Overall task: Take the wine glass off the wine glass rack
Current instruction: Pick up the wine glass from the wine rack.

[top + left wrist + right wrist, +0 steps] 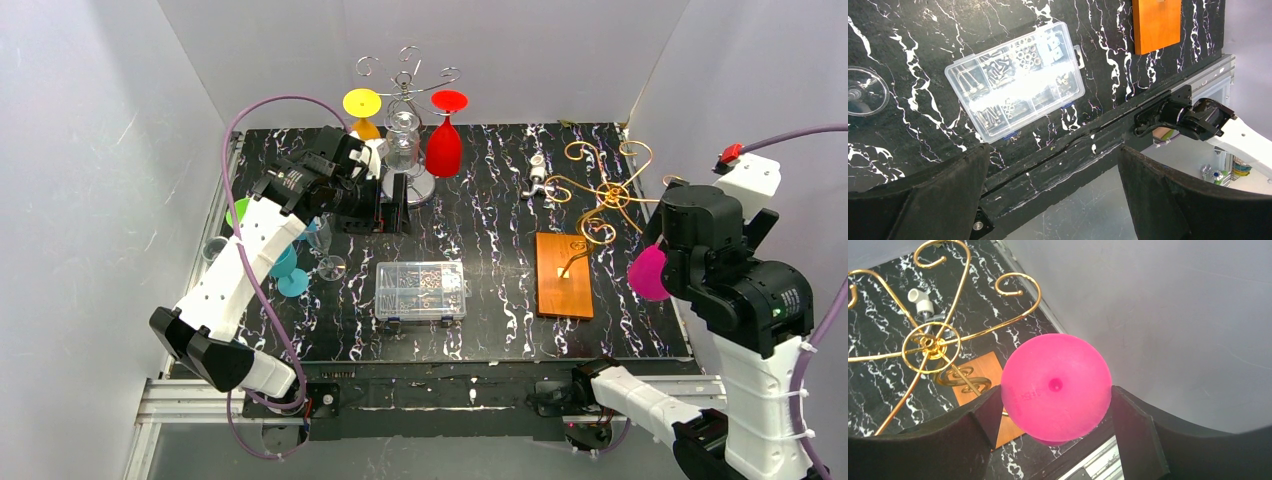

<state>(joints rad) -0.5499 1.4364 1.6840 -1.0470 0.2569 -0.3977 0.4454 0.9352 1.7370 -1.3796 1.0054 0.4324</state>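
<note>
Pink glass point(1055, 380), clamped in our right pincer point(1055, 410), looks clear of the rack point(928, 342), nearly done; left pincer point(1052, 170) gapes empty.

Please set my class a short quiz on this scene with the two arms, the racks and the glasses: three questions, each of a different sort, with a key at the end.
1. True or false: the right gripper is closed on the pink wine glass.
2. Which glass hangs from the silver rack? A: a black glass. B: the red glass. C: the pink wine glass.
3. Fill in: the left gripper has its jaws ____.
Key: 1 true; 2 B; 3 open.
</note>
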